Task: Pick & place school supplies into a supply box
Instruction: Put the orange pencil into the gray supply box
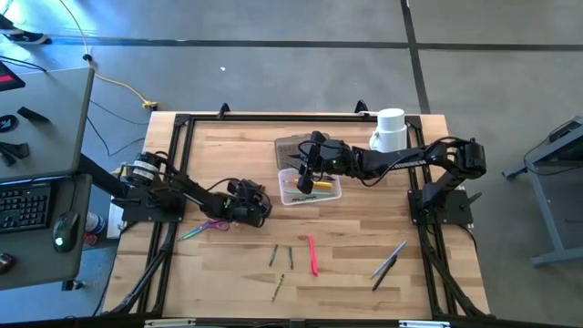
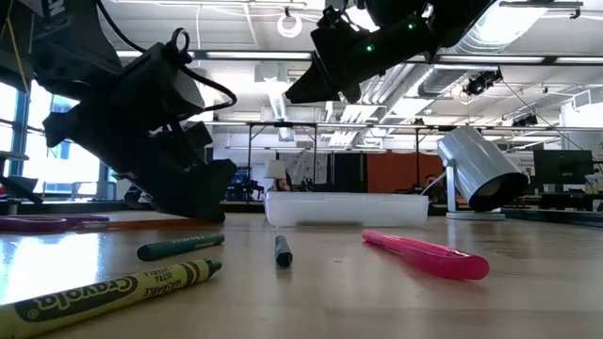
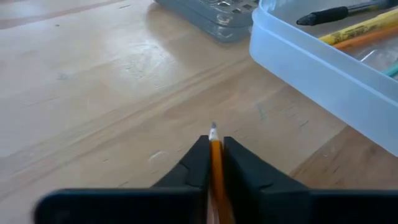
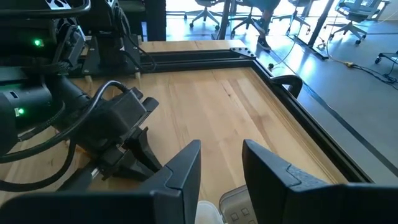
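- The wooden table [image 1: 364, 246] carries the clear supply box [image 1: 325, 192] near its middle, lid [image 1: 293, 148] folded open behind it, with a black pen [image 3: 329, 14] and yellow pencil [image 3: 360, 26] inside.
- The right gripper [image 4: 221, 163] hangs above the box, fingers parted and empty.
- The left gripper [image 3: 213, 155], low on the table just beside the box, clenches an orange pencil [image 3: 216, 163].
- A pink pen [image 1: 312, 254] and green crayons [image 1: 281, 258] lie loose nearer the front.
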Action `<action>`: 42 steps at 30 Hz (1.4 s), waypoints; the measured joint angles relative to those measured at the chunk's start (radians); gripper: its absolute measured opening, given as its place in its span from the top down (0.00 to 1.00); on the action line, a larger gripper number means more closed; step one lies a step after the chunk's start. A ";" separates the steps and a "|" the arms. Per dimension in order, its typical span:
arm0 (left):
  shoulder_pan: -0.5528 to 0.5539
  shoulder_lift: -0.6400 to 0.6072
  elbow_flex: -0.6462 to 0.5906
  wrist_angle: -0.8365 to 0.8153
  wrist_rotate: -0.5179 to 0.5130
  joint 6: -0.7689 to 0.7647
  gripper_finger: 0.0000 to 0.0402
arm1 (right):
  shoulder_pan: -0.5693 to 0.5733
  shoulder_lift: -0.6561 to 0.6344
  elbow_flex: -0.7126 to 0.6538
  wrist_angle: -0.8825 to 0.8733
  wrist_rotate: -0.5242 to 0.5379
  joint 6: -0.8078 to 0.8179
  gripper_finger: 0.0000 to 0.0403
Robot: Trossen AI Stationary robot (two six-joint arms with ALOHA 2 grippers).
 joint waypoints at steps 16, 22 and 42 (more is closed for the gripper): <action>0.035 -0.335 0.084 -0.011 0.119 0.381 0.97 | 0.000 0.000 0.000 0.001 0.000 -0.002 0.74; 0.118 -0.441 0.128 -0.020 0.264 0.569 0.96 | 0.001 -0.041 -0.001 -0.078 -0.006 -0.002 0.74; 0.171 -0.684 0.227 -0.872 0.349 0.308 0.84 | 0.078 0.190 0.142 -0.018 -0.345 -0.216 0.74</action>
